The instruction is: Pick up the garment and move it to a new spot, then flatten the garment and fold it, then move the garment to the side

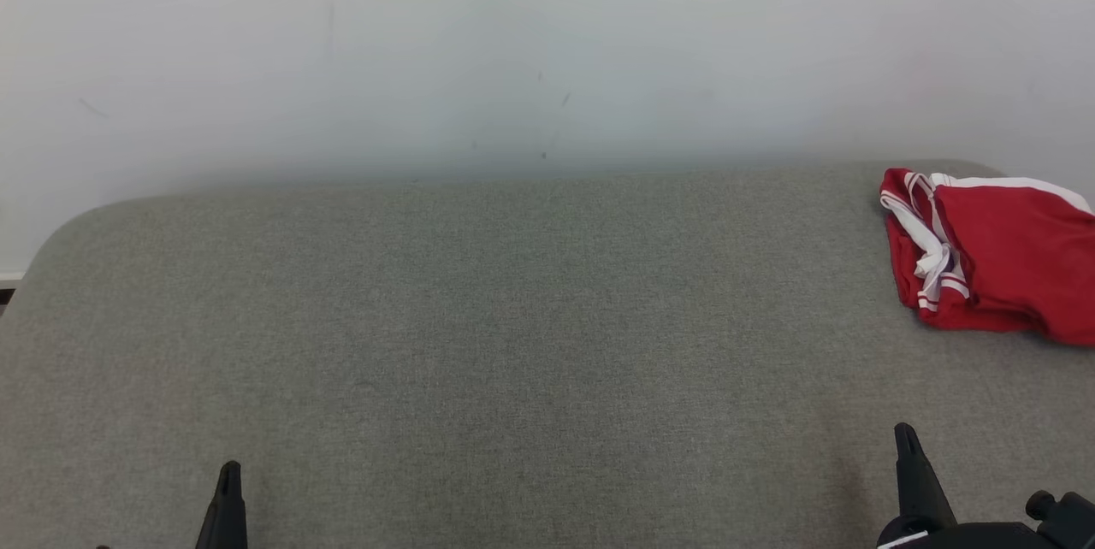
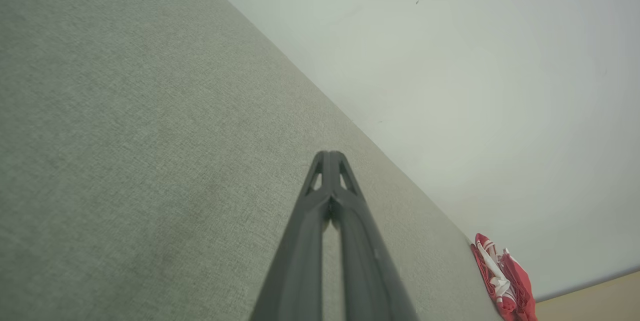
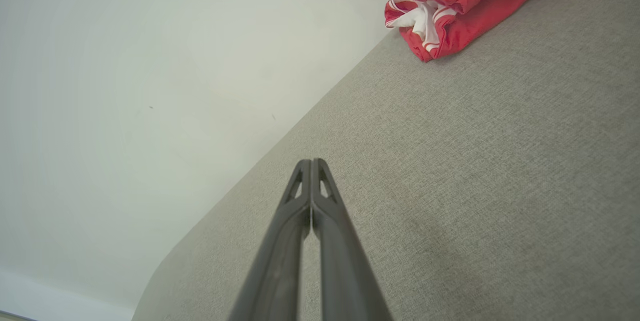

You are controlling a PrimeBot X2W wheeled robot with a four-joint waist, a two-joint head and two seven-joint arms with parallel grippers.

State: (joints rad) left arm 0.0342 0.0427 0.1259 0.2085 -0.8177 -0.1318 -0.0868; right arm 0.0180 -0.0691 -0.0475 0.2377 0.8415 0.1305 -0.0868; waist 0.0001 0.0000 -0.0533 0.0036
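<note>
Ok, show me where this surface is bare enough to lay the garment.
Free: the grey surface from its rounded left corner through the middle, between the wall and the left gripper. Crowded: the right edge, where the bunched red garment lies ahead of the right gripper.

- surface: spans the head view; wall stands behind it at 12 o'clock.
- garment: on the surface, at 2 o'clock from its middle, by the far edge just before the wall, running off the view's right side.
- left gripper: at 7 o'clock, at the near part of the surface.
- right gripper: at 5 o'clock, at the near part; the garment lies well apart from it, toward 1 o'clock.
</note>
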